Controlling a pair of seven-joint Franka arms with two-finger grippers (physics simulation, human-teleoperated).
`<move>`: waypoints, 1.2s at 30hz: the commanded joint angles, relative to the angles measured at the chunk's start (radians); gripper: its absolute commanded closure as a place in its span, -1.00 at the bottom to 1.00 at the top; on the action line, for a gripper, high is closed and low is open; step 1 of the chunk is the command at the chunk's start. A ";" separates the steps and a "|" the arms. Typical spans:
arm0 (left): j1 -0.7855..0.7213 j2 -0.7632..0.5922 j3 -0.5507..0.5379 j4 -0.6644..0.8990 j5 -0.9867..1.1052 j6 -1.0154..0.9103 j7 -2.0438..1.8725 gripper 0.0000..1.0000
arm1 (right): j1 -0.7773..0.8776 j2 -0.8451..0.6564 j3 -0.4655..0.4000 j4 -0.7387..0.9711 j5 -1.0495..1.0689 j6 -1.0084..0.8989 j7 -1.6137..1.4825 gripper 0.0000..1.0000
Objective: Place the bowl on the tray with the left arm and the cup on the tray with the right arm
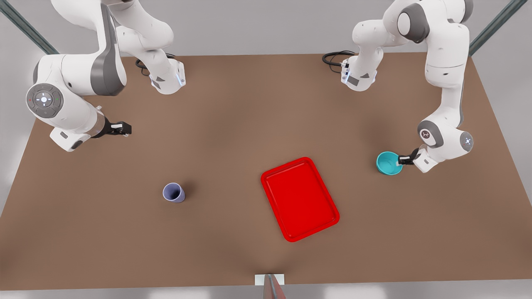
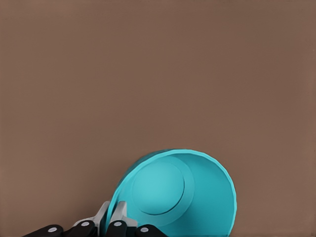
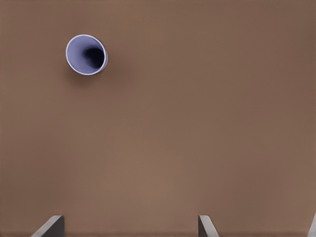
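Front view: left claw [image 1: 401,160] on bowl [image 1: 388,163].

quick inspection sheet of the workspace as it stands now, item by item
surface: brown table, flat.
bowl: teal bowl, at the front view's right, tilted, rim pinched by the left gripper.
cup: lavender cup, upright, alone at the front view's left.
tray: red tray, nothing on it.
clutter: nothing seen.
right gripper: right gripper open, off the table, apart from the cup.
cables: black cables by each arm base.
surroundings: grey walls, metal struts.
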 commanded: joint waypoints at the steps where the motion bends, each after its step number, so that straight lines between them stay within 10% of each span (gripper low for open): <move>1: -0.010 -0.020 -0.001 0.007 0.000 -0.017 -0.053 0.57 | 0.000 -0.001 0.000 0.000 0.002 -0.001 -0.003 -1.00; 6: -0.250 -0.018 -0.001 0.214 0.000 -0.137 -0.527 0.57 | 0.000 -0.001 -0.001 0.000 0.000 -0.007 -0.003 -1.00; 11: -0.466 0.336 -0.002 0.750 -0.003 -0.264 -1.006 0.57 | 0.000 -0.001 -0.001 0.000 0.000 -0.007 -0.001 -1.00; 17: -0.477 0.499 -0.051 0.934 -0.004 -0.218 -1.087 0.57 | 0.000 0.007 -0.001 0.000 0.000 -0.007 0.001 -1.00; 18: -0.475 0.506 -0.051 0.932 -0.003 -0.218 -1.076 0.46 | 0.001 0.008 -0.003 -0.001 0.000 -0.007 0.011 -1.00; 19: -0.475 0.514 -0.051 0.931 0.005 -0.217 -1.063 -1.00 | 0.001 0.011 -0.003 -0.007 0.000 -0.009 0.013 -1.00; 21: -0.475 0.514 -0.051 0.931 0.007 -0.218 -1.070 -1.00 | 0.012 0.048 -0.003 -0.018 0.002 0.003 0.022 -1.00; 29: -0.382 0.246 0.226 1.202 0.023 -1.005 -0.805 -1.00 | 0.173 0.405 -0.001 -0.027 0.100 0.397 0.326 -1.00; 33: -0.261 -0.058 -0.109 0.916 0.398 -0.938 -0.699 -1.00 | 0.184 0.401 -0.001 -0.204 0.101 0.666 0.344 -1.00; 36: -0.253 -0.076 -0.109 0.894 0.395 -0.950 -0.644 -1.00 | 0.182 0.386 -0.003 -0.248 0.098 0.819 0.343 -1.00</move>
